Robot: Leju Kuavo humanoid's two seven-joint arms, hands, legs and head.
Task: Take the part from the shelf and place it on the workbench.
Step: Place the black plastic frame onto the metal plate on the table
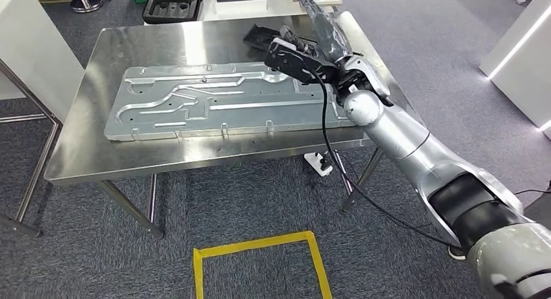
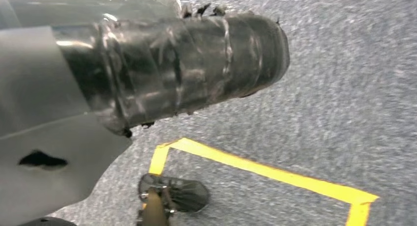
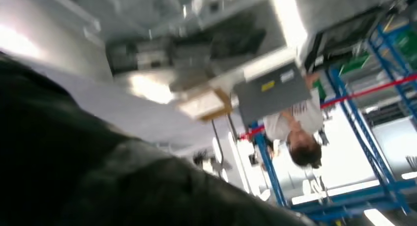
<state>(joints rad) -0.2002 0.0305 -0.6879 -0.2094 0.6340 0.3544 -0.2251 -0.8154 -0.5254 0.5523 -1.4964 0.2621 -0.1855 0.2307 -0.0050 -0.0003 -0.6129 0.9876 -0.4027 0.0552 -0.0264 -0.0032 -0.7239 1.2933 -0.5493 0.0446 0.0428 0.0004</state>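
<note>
Near a black part (image 1: 323,26), right hand (image 1: 305,55) fingers stay hidden.

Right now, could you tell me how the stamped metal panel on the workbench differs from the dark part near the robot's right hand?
The metal panel is silver, broad and lies flat on the workbench; the dark part is black, narrow, and lying at the back of the workbench. The panel lies free; the part lies free near the right hand. Both are over the same workbench.

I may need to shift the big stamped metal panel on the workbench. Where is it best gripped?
Probably the stamped panel's near long edge, from the robot's side: it lies flat on the workbench, with small tabs along that rim.
</note>
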